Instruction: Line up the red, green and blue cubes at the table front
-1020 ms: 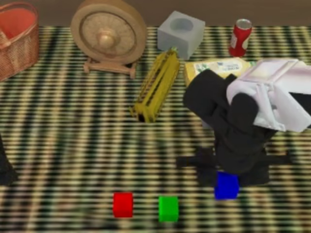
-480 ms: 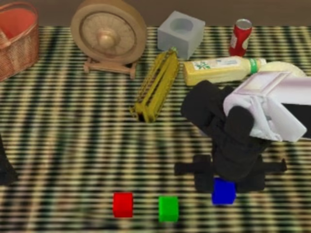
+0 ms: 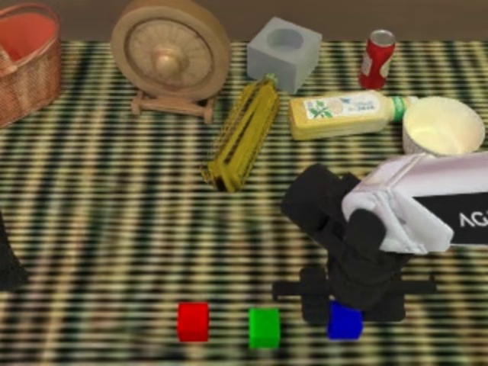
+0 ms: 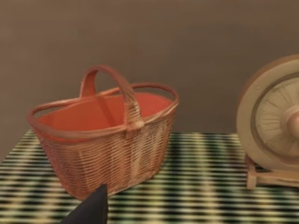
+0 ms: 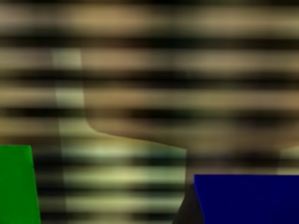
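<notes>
Since earlier, your right gripper (image 3: 345, 305) is carrying the glossy deep-blue cube (image 3: 344, 322), clamped, down-frame toward lower centre, beside the green cube (image 3: 264, 328). Releasing off-line is risking a crooked row.

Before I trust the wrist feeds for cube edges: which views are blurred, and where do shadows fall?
Right wrist view: table stripes smeared, blue cube edges crisp. Top view: dark shadow beneath the right claw. Left wrist view: basket sharp.
</notes>
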### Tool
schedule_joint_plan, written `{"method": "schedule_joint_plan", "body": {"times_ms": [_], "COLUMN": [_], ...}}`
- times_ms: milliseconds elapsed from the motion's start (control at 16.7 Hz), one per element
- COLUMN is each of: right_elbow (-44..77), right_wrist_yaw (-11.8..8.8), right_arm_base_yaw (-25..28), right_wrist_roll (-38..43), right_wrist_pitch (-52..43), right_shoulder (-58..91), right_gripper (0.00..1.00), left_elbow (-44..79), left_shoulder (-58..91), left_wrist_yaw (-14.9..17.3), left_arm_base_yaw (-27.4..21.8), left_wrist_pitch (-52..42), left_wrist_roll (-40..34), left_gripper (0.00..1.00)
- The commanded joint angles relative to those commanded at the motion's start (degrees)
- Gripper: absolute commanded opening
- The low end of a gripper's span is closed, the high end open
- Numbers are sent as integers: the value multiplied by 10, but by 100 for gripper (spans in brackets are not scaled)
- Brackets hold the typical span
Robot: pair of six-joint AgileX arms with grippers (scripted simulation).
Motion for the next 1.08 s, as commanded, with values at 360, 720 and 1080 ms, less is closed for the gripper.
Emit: {"method": "schedule_joint_plan", "body": {"times_ms": [360, 720, 1080], "right_elbow": [0, 0, 0], "right_wrist_yaw": [0, 0, 0], "right_arm_base_yaw": [0, 0, 0], "right_wrist_roll": [0, 0, 0], "right_wrist_pitch": [0, 0, 0], "right_shoulder": [0, 0, 0], "right_gripper": [30, 75, 100], "left_elbow": [0, 0, 0], "left_shoulder": [0, 0, 0], "left_wrist_yaw": [0, 0, 0], "left_arm_base_yaw": [0, 0, 0], "left_wrist_pitch": [0, 0, 0], "left_wrist_roll": [0, 0, 0], "left_gripper": [100, 100, 100]}}
